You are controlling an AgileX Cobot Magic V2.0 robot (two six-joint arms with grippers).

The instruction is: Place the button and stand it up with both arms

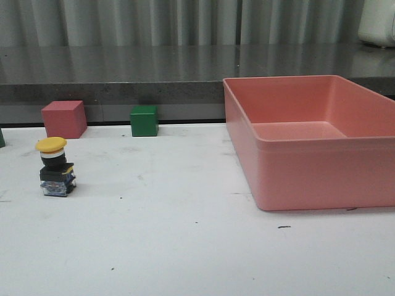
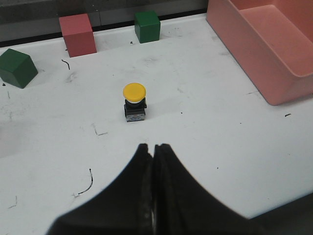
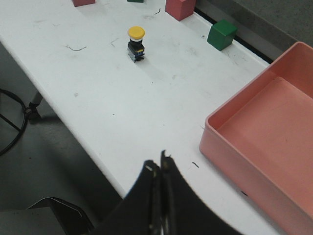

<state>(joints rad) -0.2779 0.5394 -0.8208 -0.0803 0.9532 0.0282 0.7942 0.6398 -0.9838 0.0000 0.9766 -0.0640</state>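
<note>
The button [image 1: 56, 166] stands upright on the white table at the left, yellow cap on top and black-and-blue base down; it also shows upright as the button [image 2: 134, 102] and the button [image 3: 136, 44]. My left gripper [image 2: 152, 146] is shut and empty, hovering short of the button with bare table between. My right gripper [image 3: 159, 159] is shut and empty too, far from the button, above the table's front edge near the pink bin. Neither arm shows in the front view.
A large empty pink bin [image 1: 321, 143] fills the right side of the table. A pink cube [image 1: 63, 118] and a green cube [image 1: 144, 120] sit at the back edge. Another green cube [image 2: 16, 67] lies at the far left. The table edge [image 3: 73, 128] drops to the floor.
</note>
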